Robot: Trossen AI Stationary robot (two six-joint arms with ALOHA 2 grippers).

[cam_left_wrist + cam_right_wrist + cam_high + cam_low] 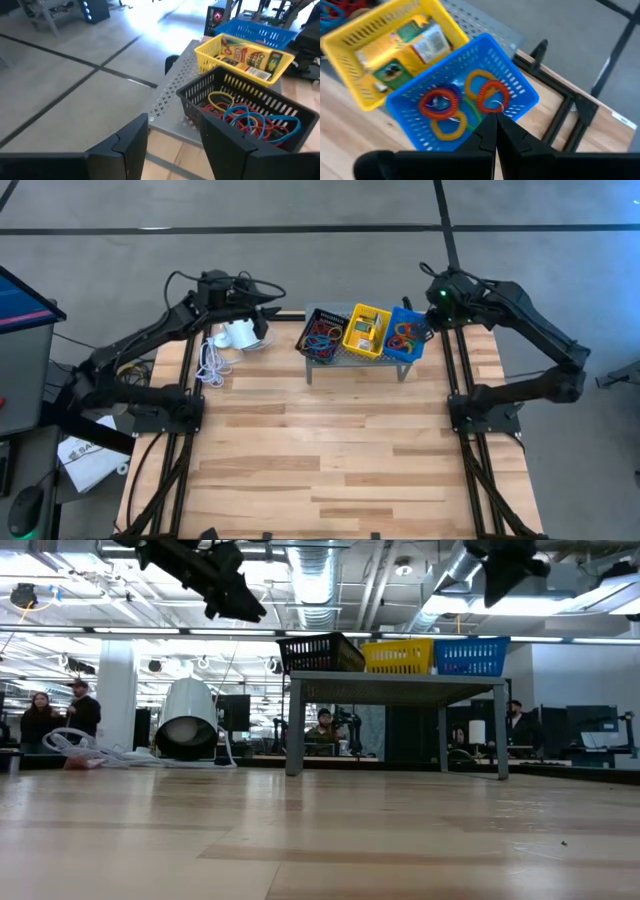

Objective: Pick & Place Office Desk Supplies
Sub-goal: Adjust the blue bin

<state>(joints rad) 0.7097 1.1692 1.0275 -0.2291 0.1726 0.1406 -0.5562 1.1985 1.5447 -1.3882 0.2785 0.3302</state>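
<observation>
**Two claws up high by the three baskets**

Wooden boards make up the table top, and a grey metal shelf with little holes stands near its far edge. Behind the table is a big room with lights, pipes and some people far off.

Three baskets sit side by side on the shelf. They touch each other. The black basket holds a heap of thin rubber bands in red, blue and yellow. The yellow basket is in the middle and holds small crayon boxes. The blue basket holds coiled loops in red, orange, yellow and purple.

The left claw hangs in the air near the black basket, just off the shelf's left end. Its two fingers stand partly open. It holds nothing and touches nothing.

The right claw hangs in the air next to the blue basket, at the shelf's right end. Its two fingers are pressed together with no gap. Nothing is held between them. From its own camera the tips point down at the blue basket's near wall.

A white cylinder lies on its side on the table, left of the shelf, with a white cord coiled next to it.
</observation>
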